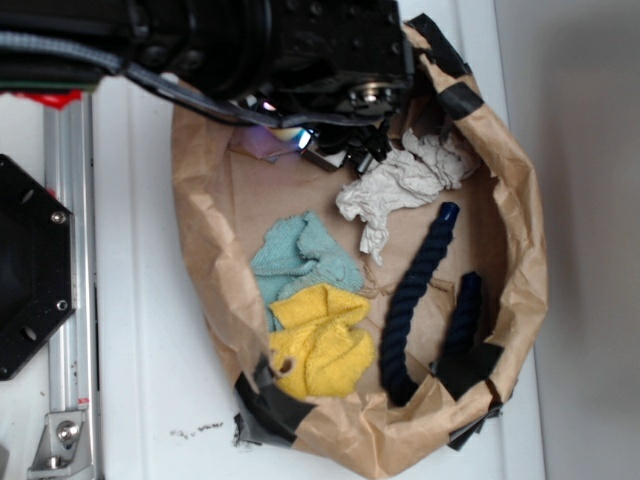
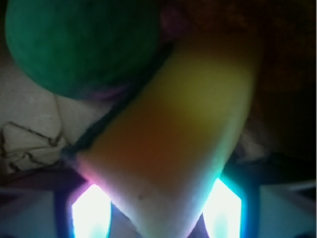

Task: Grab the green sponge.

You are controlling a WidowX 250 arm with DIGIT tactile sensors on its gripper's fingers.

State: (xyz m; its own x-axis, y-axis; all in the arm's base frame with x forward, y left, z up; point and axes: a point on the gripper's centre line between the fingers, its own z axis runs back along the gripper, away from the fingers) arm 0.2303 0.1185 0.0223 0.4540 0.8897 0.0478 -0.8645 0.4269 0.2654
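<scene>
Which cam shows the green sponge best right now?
Wrist. The green sponge fills its upper left, close up and blurred, beside a yellowish block. In the exterior view the arm hangs over the top of the paper-lined bin, and no green sponge can be made out there.

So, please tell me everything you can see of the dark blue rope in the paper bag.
The dark blue rope is thick and twisted, apparently fibre. It lies slack on the floor of the brown paper bag, at its right side, bent into a U: one long arm slants up toward the white crumpled cloth, a shorter arm lies to the right. The bend is hidden behind the bag's taped rim.
</scene>
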